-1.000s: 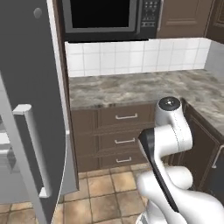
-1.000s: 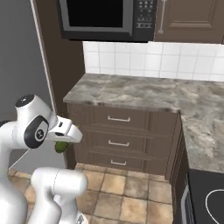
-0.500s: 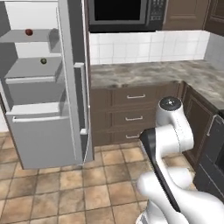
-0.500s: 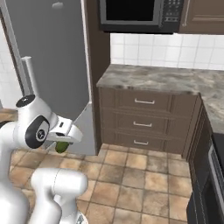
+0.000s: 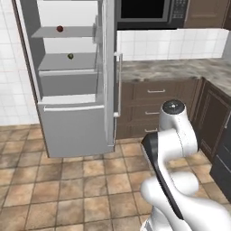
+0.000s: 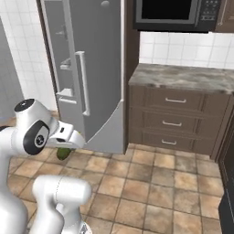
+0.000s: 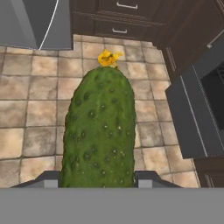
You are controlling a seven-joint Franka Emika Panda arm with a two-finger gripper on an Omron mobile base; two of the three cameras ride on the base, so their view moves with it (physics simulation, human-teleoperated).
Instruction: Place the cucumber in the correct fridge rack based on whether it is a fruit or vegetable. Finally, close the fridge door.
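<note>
The cucumber (image 7: pixel 99 131) is bumpy and green with a yellow flower tip. It stands up between my fingertips (image 7: pixel 49 179) above the tiled floor, and my gripper (image 7: pixel 98 178) is shut on it. In the right base view the cucumber (image 6: pixel 64 153) hangs under my gripper (image 6: pixel 65 146), low at the left. The fridge door (image 6: pixel 91 68) is swung open, and in the left base view the fridge door (image 5: pixel 108 67) is seen edge-on. The fridge rack (image 5: pixel 56 64) is a pale-grey shelf inside the open fridge, far ahead of my hand.
A red ball (image 5: pixel 59 29) lies on the upper shelf, and a round dark green item (image 5: pixel 70 56) lies on the rack. Below is the fridge's drawer front (image 5: pixel 74 124). A stone counter (image 5: pixel 171 67) over dark drawers (image 6: pixel 173 121) runs to the right, with a microwave (image 5: pixel 151 8) above.
The whole picture has shifted because the base has moved. The open fridge has come into view at the left. My arm keeps its pose with the cucumber held.
</note>
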